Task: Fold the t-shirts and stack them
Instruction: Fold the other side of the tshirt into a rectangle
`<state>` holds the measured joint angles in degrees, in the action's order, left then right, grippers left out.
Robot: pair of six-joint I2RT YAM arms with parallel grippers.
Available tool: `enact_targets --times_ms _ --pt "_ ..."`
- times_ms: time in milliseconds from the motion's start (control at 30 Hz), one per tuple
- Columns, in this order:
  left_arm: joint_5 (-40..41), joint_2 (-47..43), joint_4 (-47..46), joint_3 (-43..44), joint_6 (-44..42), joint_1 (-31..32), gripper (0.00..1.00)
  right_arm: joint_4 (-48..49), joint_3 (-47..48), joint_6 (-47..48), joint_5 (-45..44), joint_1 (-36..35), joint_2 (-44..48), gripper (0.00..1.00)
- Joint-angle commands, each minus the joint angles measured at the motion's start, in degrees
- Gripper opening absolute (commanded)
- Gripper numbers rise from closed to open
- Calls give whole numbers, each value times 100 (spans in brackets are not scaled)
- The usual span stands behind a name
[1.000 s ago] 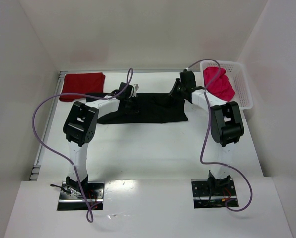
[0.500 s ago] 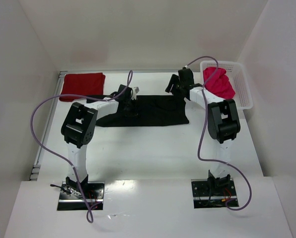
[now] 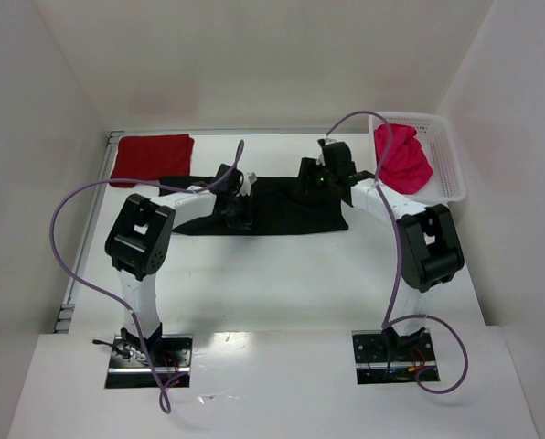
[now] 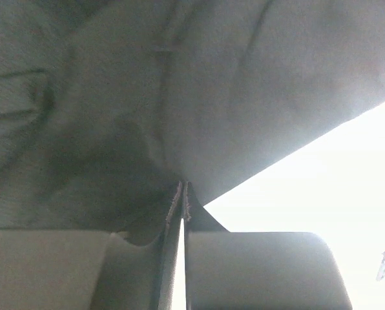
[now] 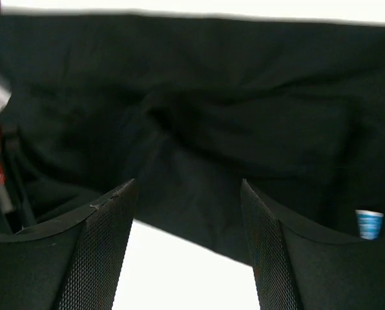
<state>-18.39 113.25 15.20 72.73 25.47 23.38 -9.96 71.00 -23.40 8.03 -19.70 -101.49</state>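
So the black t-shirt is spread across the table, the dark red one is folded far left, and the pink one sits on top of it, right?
No. The pink-red t-shirt lies bunched in the white basket at the far right, not on the dark red t-shirt, as the top external view shows. The black t-shirt is indeed spread out.

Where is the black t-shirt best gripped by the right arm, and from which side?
Its near edge on the right half, approached from above. The black t-shirt lies flat, so only an edge offers a pinch; the left gripper is shut on its left part, and the open right gripper hangs over that edge.
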Motion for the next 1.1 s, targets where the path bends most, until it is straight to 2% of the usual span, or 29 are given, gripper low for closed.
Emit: enact_targets --times_ms 0,100,133,167,200,233,367,467,500,600,667,800,867,900,1067 --pt "-104 -399 71 -5 -25 114 9 143 -60 503 137 -209 -10 71" --pt "63 -663 71 162 28 115 9 257 -7 608 129 -261 -142 83" --pt "290 -664 71 258 28 115 12 310 106 669 41 -332 -143 87" --pt "423 -664 71 312 28 115 16 310 176 670 -212 -332 -282 93" --pt "546 -612 71 312 28 115 25 258 360 748 -327 -385 -353 95" --pt "721 -542 132 477 28 115 30 170 466 749 -390 -385 -432 97" --pt "775 -269 -69 654 89 115 38 117 740 968 -820 -385 -688 97" --pt "1073 -94 -324 602 256 115 39 248 792 1135 -821 -385 -855 88" --pt "1188 29 -325 602 256 115 37 249 792 1136 -716 -385 -959 78" --pt "1189 319 -386 742 256 115 30 249 924 1197 -514 -437 -1188 69" --pt "1189 399 -334 743 256 115 22 249 924 1197 -408 -438 -1241 64" --pt "1119 399 -334 629 256 115 9 372 924 1250 -267 -499 -1311 64" --pt "1066 399 -334 628 256 115 5 372 924 1198 -284 -499 -1312 77" --pt "1014 399 -334 628 256 115 2 372 924 1136 -285 -499 -1312 79" --pt "961 399 -334 453 309 115 0 512 845 1188 -390 -499 -1250 84"
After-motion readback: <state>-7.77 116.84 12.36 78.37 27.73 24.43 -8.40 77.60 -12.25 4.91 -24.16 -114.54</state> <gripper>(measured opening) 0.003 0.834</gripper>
